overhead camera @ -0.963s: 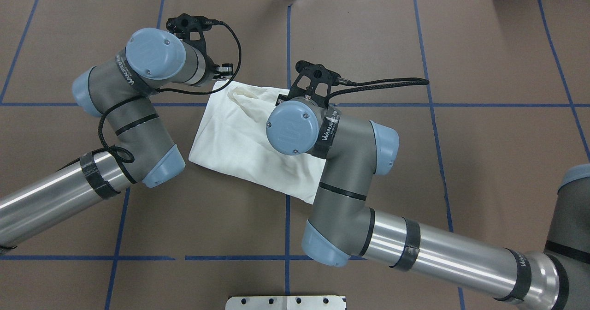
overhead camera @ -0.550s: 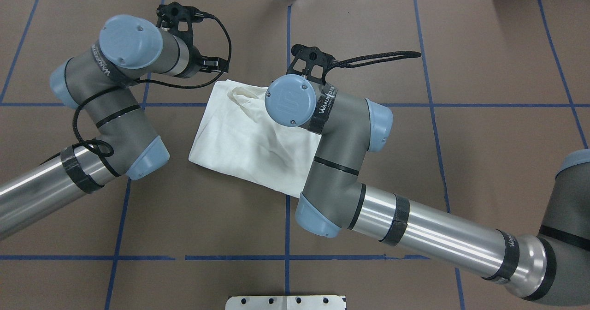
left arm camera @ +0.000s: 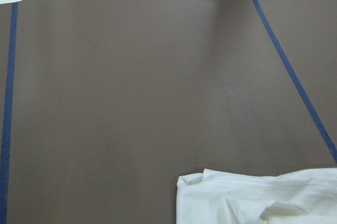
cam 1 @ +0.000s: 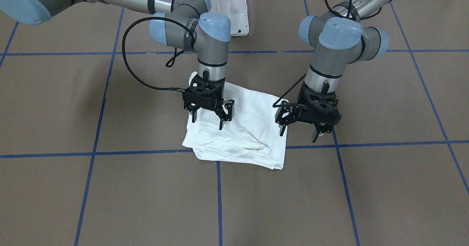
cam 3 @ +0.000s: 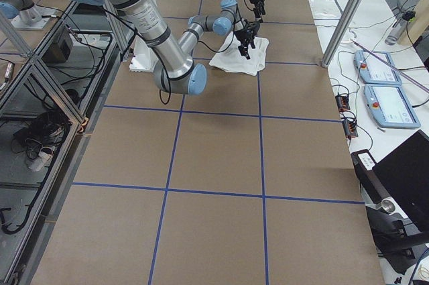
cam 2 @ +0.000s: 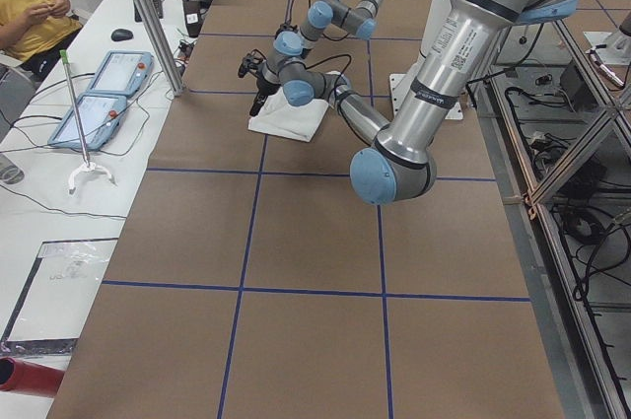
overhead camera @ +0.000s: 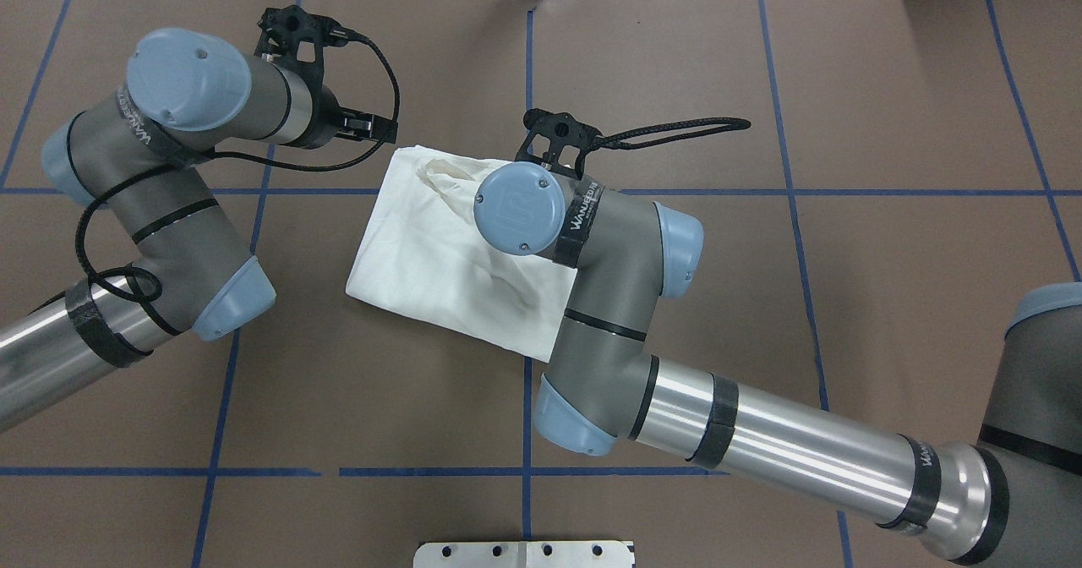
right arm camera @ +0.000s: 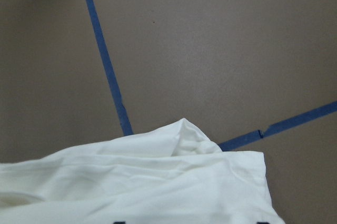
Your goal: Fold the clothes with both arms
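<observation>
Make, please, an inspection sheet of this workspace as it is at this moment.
Surface: brown table cover with a grid of blue tape, flat.
Job's things: one white shirt, folded to a rough rectangle, its top layers wrinkled; no printed text shows.
Clutter: nothing seen on the cover.
Grippers: left pincer open, above the cover just beside the shirt's edge; right pincer open above the shirt; neither holds cloth.
Cables: black cables loop from both wrists, clear of the shirt.
Surroundings: a person in yellow sits at the side bench near two pendants.
</observation>
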Motion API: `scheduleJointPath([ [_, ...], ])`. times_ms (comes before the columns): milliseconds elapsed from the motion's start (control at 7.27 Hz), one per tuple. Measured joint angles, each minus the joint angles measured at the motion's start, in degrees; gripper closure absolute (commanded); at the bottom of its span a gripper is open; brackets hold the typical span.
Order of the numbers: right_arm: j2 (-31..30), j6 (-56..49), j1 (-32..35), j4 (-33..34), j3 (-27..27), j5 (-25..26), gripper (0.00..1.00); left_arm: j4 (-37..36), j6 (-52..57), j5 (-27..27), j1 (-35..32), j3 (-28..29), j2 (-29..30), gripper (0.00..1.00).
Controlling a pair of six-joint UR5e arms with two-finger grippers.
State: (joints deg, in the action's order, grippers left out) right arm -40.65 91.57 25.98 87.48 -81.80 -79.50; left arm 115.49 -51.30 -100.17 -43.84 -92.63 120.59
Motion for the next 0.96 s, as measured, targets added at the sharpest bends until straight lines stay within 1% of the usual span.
scheduleJointPath([
  [275,0.0,0.5,-1.2,0.0,2.2,2.1,0.51,0.0,0.1,0.0,0.0,-0.2,-0.1,0.00],
  [413,-0.1,0.2,-1.4,-0.1,3.5,3.3,0.70,0.0,0.1,0.1,0.0,-0.2,-0.1,0.00],
  [550,-0.1,0.0,-1.4,-0.1,4.0,3.8,1.00,0.0,0.0,0.1,-0.1,-0.2,-0.1,0.00],
  [963,-0.1,-0.4,-1.4,0.0,4.4,4.2,1.00,0.0,0.0,0.1,0.0,-0.2,-0.7,0.00],
])
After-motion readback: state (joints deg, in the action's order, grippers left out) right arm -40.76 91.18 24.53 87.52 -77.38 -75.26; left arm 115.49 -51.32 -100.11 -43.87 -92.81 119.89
